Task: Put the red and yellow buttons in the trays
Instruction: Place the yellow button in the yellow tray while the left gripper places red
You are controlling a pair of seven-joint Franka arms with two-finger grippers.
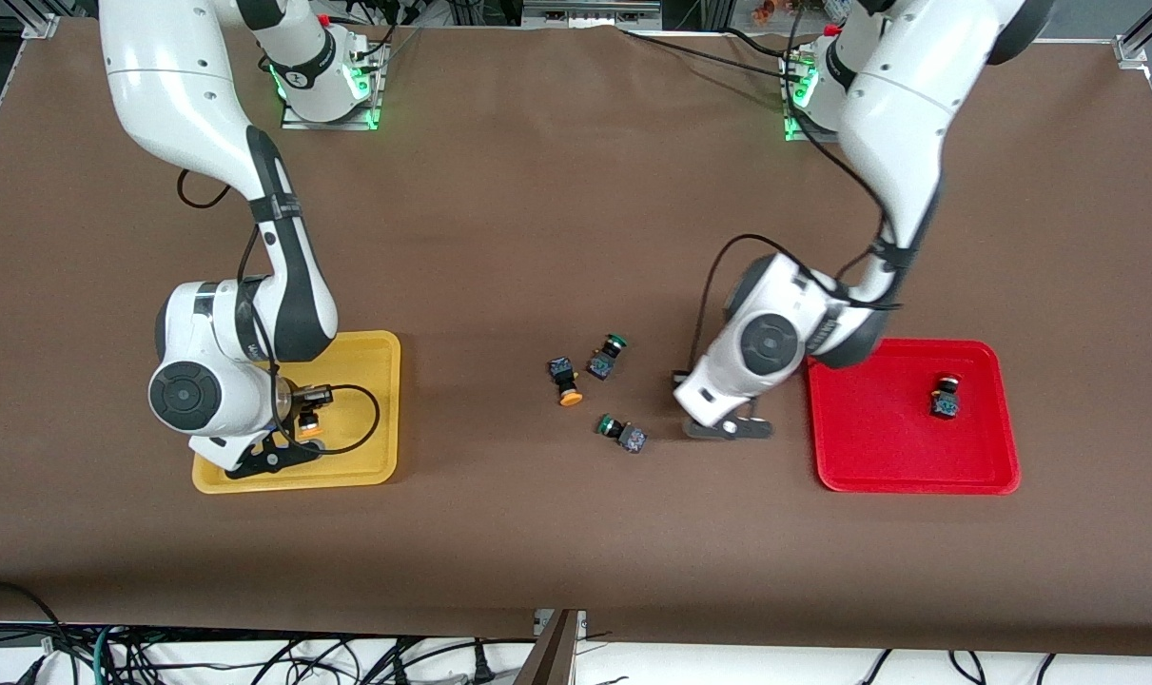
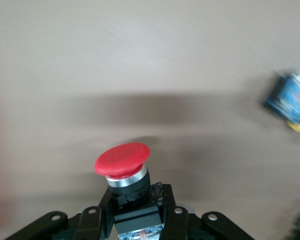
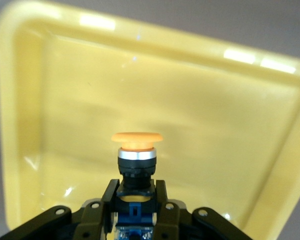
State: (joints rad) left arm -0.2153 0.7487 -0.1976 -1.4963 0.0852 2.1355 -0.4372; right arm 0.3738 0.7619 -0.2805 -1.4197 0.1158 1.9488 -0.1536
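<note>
Right end effector (image 3: pixel 135 207) over yellow tray (image 1: pixel 371 457), fingers clamped on dark body of yellow-capped button (image 3: pixel 136 150), cap pointing sideways. Left end effector (image 2: pixel 137 212) low over bare brown worktop (image 1: pixel 537 209), between loose buttons and red tray (image 1: pixel 880 447), fingers clamped on red-capped button (image 2: pixel 123 162). Second red-capped button (image 1: pixel 945 396) lying in red tray, toward left arm's end. Second yellow-capped button (image 1: pixel 565 380) on its side mid-worktop. Two green-capped buttons close by: one (image 1: pixel 607 357) just beside it, other (image 1: pixel 622 432) nearer front camera.
</note>
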